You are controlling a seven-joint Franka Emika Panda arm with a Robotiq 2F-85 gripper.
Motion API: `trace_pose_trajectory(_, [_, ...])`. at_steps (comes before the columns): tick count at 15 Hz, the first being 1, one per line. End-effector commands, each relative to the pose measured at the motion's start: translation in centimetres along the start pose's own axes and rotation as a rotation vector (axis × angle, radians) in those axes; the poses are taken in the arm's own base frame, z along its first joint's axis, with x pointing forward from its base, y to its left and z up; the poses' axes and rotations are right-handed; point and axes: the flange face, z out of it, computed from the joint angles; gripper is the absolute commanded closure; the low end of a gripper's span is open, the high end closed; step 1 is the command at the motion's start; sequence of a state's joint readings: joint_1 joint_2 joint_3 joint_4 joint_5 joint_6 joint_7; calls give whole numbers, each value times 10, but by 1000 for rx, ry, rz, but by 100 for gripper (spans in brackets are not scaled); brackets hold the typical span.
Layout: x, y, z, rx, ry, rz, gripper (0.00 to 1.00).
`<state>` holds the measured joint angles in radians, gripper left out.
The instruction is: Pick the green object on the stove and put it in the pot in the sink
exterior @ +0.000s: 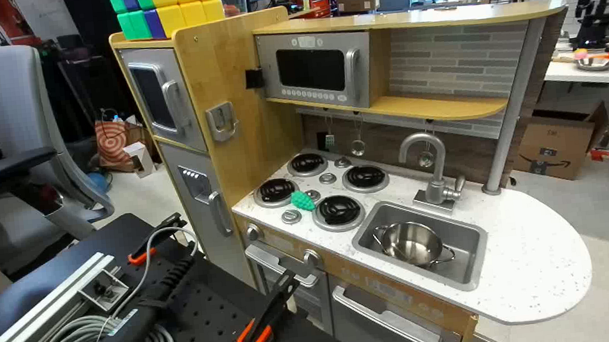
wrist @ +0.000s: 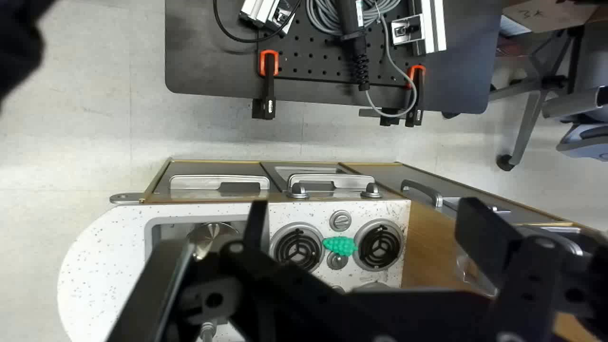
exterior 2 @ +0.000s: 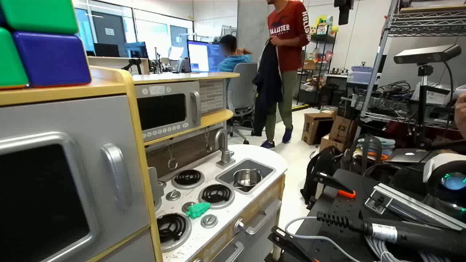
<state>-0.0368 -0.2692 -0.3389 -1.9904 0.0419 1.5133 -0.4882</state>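
Observation:
The green object (exterior: 303,200) is a bumpy, grape-like piece lying on the white stove (exterior: 272,214) between the two front burners. It also shows in an exterior view (exterior 2: 198,210) and in the wrist view (wrist: 340,245), where it touches a grey knob. The shiny steel pot (exterior: 411,243) stands in the metal sink (exterior: 480,257), also seen in an exterior view (exterior 2: 247,177). In the wrist view my gripper (wrist: 370,228) is open and empty, high above the stove, with the green object between its fingers in the picture. The left finger partly hides the pot (wrist: 211,236). The gripper is out of the first exterior view but shows at the top edge of the second.
A grey faucet (exterior: 432,172) rises behind the sink. A shelf with a toy microwave (exterior: 314,69) overhangs the back burners. A tall wooden side panel (exterior: 241,99) borders the stove. A black table (exterior: 201,315) with clamps and cables faces the kitchen.

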Motion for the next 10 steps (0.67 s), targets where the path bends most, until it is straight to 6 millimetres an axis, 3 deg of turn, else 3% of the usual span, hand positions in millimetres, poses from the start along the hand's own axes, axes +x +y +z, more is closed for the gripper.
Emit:
trace_pose_trajectory(1, [0,0,-1,0,0,0,0])
trace_pose_trajectory(5, [0,0,-1,0,0,0,0])
trace_pose_trajectory(6, [4,1,1,36,69,29,0])
trace_pose_trajectory(10, [41,4,35,125,300,65,0])
